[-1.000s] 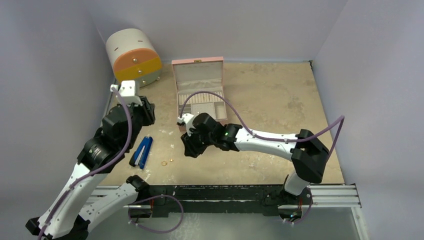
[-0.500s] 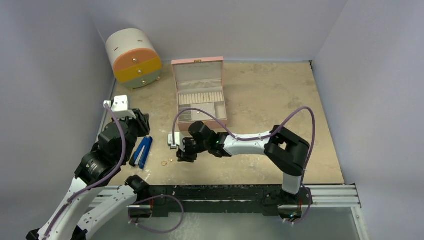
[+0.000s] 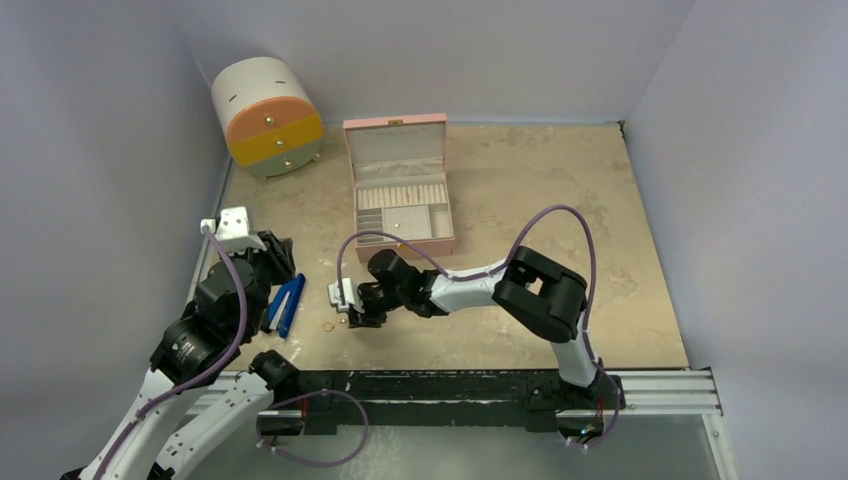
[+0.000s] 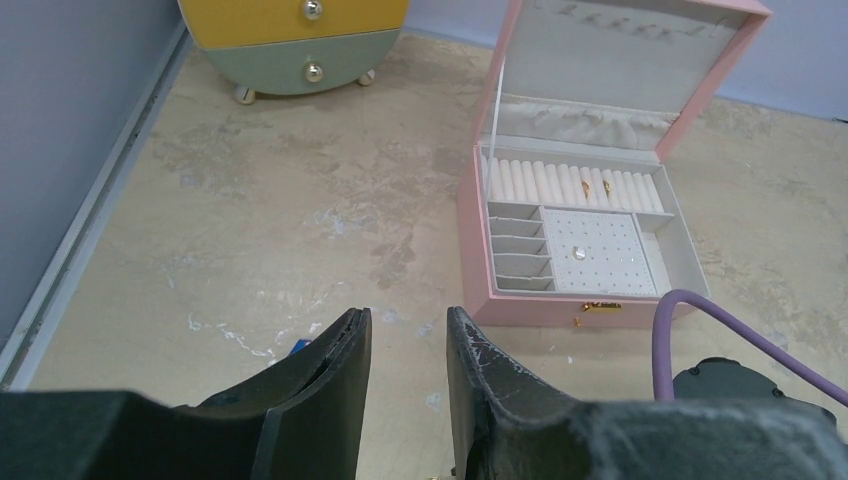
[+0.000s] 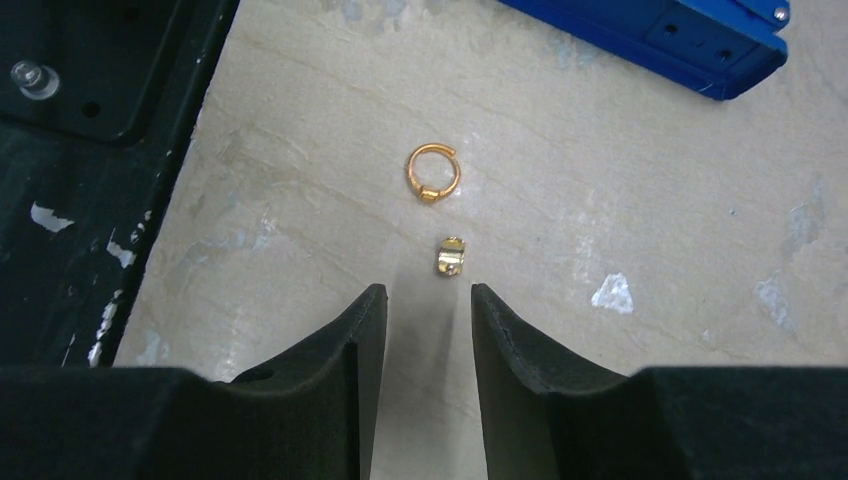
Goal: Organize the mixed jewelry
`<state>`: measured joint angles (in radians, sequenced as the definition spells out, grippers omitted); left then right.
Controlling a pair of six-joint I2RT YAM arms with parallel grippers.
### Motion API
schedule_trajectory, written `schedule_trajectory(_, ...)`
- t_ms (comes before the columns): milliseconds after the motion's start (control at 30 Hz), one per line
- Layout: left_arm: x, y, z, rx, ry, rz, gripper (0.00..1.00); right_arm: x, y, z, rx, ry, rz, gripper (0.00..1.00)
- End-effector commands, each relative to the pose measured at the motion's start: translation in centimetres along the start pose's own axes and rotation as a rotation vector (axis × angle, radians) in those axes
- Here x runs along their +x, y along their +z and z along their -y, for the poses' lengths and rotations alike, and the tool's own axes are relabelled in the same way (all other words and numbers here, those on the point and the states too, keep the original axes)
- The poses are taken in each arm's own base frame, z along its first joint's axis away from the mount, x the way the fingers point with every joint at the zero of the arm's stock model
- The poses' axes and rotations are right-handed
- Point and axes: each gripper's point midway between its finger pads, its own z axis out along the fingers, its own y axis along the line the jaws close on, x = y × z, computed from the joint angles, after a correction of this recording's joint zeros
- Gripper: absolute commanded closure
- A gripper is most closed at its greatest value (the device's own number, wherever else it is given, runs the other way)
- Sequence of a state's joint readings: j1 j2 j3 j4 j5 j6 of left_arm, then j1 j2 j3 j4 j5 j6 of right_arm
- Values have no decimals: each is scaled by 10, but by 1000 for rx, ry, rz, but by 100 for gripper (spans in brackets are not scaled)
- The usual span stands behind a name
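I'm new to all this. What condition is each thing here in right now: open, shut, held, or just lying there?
Left gripper, open, empty.
Right gripper, open, empty.
Pink box, open, lid upright.
Drawer chest, drawers shut.
Gold ring, loose on the table.
Small gold piece, loose, just ahead of the right gripper.
Blue tool, lying flat, untouched.

The table (image 3: 560,180) bears a pink box (image 3: 395,148), drawer chest (image 3: 268,115), blue tool (image 3: 287,305), gold ring (image 5: 433,172) and stud (image 5: 451,256).
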<state>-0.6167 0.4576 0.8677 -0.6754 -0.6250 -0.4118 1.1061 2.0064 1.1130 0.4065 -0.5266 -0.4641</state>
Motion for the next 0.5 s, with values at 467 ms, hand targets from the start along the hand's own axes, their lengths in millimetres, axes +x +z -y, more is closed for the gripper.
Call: schedule_trajectory(467, -5, 3, 2, -9, -29, 21, 67, -33, 13, 11, -9, -18, 97, 68)
